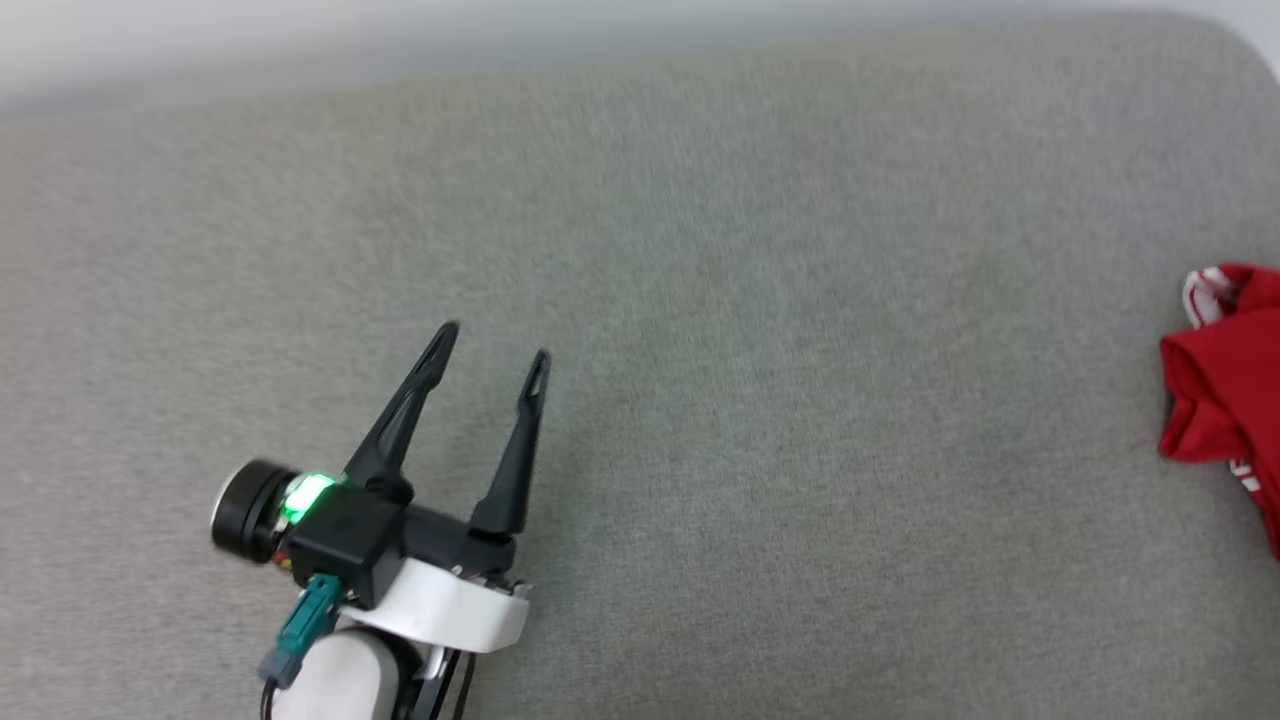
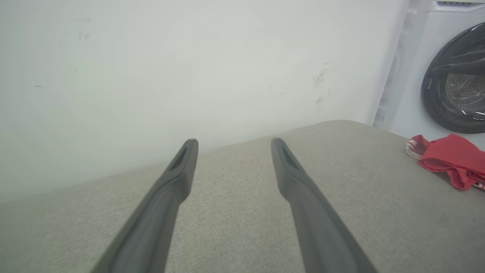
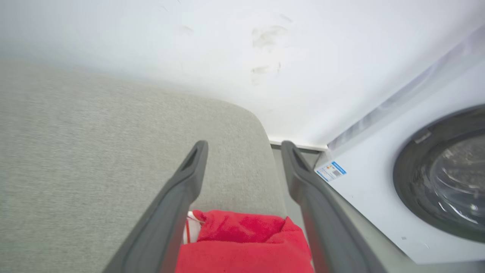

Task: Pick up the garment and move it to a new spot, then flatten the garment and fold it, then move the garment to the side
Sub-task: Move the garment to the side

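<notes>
There, at the right edge of the head frame, the garment (image 1: 1225,390) lay bunched on the grey cushion (image 1: 750,300) — the left gripper (image 1: 495,342), lower left, stood spread, well apart from it, and the right gripper (image 3: 244,146) stood parted too, red cloth at bottom centre between its fingers.

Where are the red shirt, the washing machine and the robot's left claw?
red shirt (image 1: 1222,392): head view, on its bunched red body.
washing machine (image 2: 464,89): left wrist view, on the glass of its round door.
left claw (image 1: 495,342): head view, midway between its two spread fingertips.
</notes>
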